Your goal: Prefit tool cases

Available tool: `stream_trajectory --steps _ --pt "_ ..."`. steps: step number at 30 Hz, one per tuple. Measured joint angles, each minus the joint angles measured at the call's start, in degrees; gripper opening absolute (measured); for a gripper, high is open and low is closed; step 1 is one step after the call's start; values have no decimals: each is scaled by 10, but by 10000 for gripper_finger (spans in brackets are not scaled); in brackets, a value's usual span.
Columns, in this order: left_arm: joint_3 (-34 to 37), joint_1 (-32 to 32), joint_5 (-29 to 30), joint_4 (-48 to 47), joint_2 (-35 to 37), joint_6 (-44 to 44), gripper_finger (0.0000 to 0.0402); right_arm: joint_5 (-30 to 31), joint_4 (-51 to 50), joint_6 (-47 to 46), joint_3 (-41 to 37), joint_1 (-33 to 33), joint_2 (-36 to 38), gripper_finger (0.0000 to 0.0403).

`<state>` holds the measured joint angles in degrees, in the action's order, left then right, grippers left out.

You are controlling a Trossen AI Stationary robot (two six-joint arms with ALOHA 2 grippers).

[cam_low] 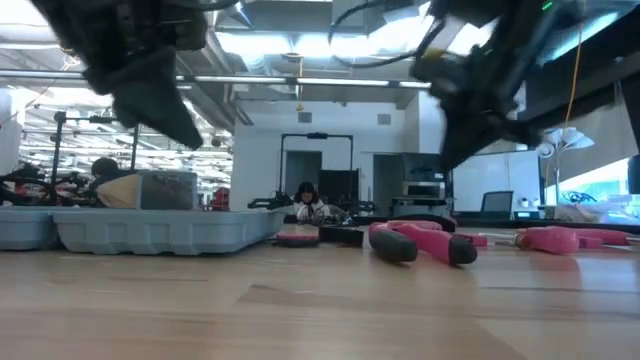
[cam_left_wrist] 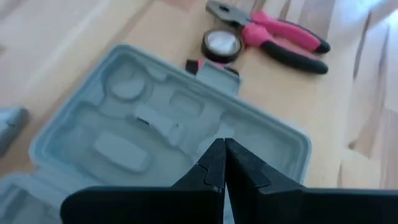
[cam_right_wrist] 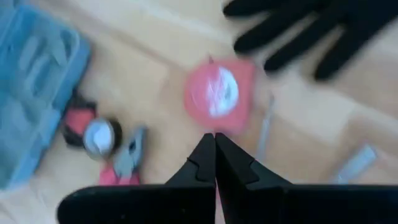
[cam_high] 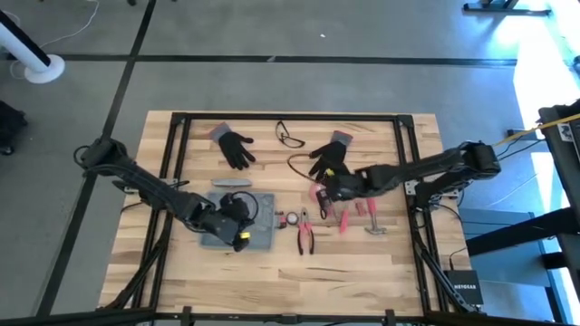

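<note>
Tool case (cam_high: 237, 222) lies open at table's 9 o'clock, recesses bare; I judge nothing fitted yet. My left gripper (cam_left_wrist: 224, 163) hovers over it, fingers pressed together. Right gripper (cam_right_wrist: 214, 155), also pinched empty, above red tape measure (cam_right_wrist: 219, 94). Pliers (cam_high: 305, 234) loose at case's 3 o'clock.

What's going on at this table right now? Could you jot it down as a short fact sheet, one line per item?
Table: wooden top on a dark frame
Tool case: blue-grey, lying open and empty
Left gripper: shut, above the tool case
Right gripper: shut, empty, above a round pink tool
Round pink tool: on the table, near a black glove
Pink-handled pliers: on the table beside the case
Black gloves: two, at the far side
Glasses: between the gloves
</note>
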<state>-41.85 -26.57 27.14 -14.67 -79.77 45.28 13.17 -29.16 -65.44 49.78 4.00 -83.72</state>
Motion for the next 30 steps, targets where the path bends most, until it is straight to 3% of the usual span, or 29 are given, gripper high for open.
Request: stream_trajectory --steps 7,24,30 --pt "12 -30 0 4 2 54 0 -43 38 17 -1 -65 -78 0" --pt "12 -40 3 3 2 53 0 -40 72 19 0 -71 -104 0" --pt "12 -41 3 2 2 52 0 -48 132 -3 1 -65 -133 0"
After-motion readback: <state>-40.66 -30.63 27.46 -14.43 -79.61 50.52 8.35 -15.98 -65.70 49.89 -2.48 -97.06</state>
